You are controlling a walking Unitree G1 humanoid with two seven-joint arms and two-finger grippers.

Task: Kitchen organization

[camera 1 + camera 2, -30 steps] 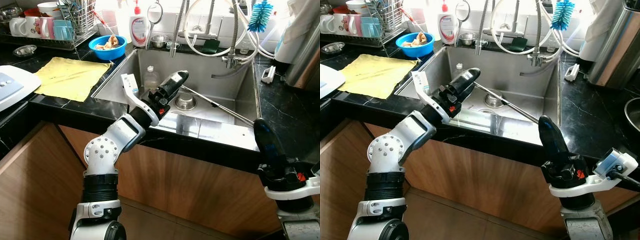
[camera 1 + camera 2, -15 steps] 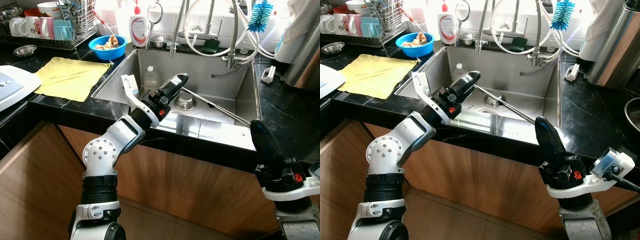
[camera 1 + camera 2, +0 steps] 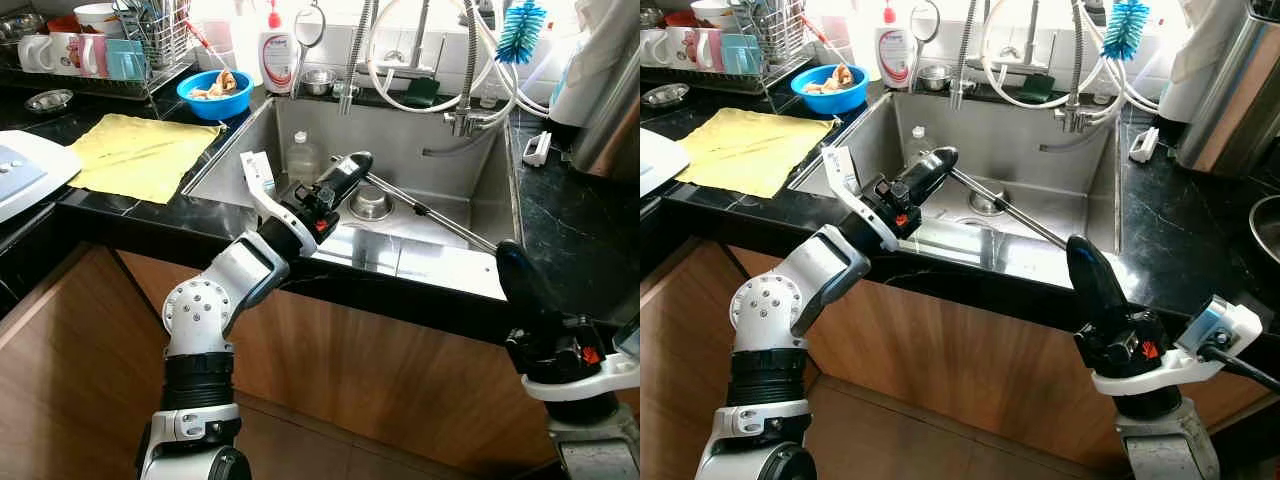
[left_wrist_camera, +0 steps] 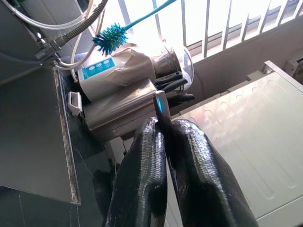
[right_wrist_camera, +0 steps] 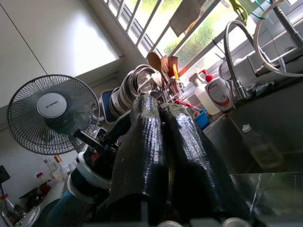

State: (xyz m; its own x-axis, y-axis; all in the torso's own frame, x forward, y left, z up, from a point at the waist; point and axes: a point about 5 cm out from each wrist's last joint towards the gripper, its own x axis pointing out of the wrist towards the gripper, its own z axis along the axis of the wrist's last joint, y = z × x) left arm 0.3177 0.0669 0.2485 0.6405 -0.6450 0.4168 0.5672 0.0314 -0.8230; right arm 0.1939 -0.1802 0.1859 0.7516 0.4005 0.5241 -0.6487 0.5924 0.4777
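My left tool (image 3: 352,163) reaches out over the sink (image 3: 440,150), fingers pressed together around a thin metal rod (image 3: 430,212). My right tool (image 3: 1083,262), fingers together, points up just before the sink's front edge.

The one readable mark is the brand "KHIND" on the hub of the black standing fan (image 5: 51,105), seen past the right gripper.
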